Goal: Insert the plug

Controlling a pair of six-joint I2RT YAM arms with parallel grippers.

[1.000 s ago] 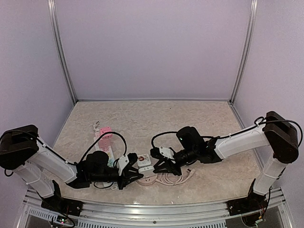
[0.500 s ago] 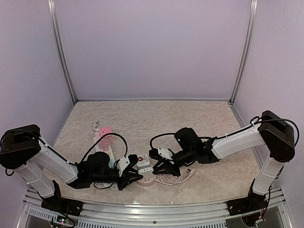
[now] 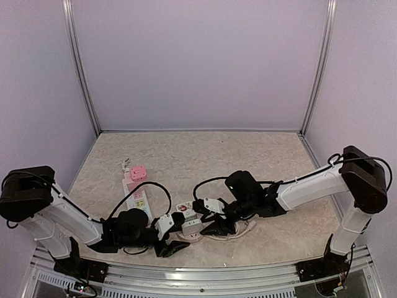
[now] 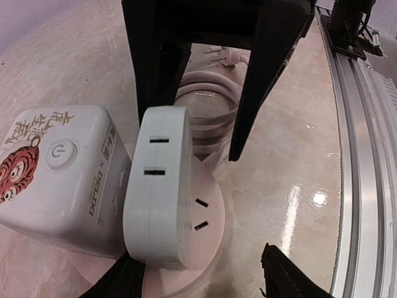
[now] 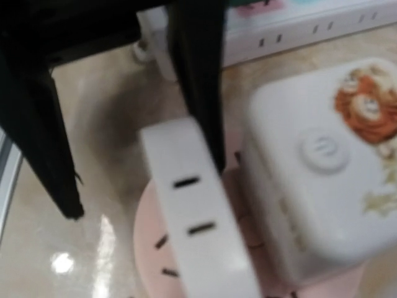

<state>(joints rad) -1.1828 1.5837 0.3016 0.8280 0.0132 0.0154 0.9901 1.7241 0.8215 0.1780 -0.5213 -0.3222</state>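
Left gripper: spread wide and holding nothing; it lay low on the table at the near left, and its fingertips stood either side of the near end of the plug block.
Right gripper: also spread and not pinching anything; it came in from the right, with one finger in the gap between the plug block and the white cube and the other well clear on the opposite side.
Plug block: a flat white piece that stood on the pink round socket, between the two grippers, near the front middle of the table.
Long axis: lay level, running roughly from the left gripper toward the right gripper.
Facing: its narrow face with two slots pointed up.
White cube: carried a tiger print and a round button; it sat just beside the plug block on the far side, close enough that I could not tell if they touched.
Coiled cable: pale pink loops lay to the right of the pink round socket, under the right gripper.
Power strip: lay to the far left, apart from the grippers, with a pink cube at its far end.
In the way: the white cube crowded one side of the plug block, leaving only a narrow gap for a finger.
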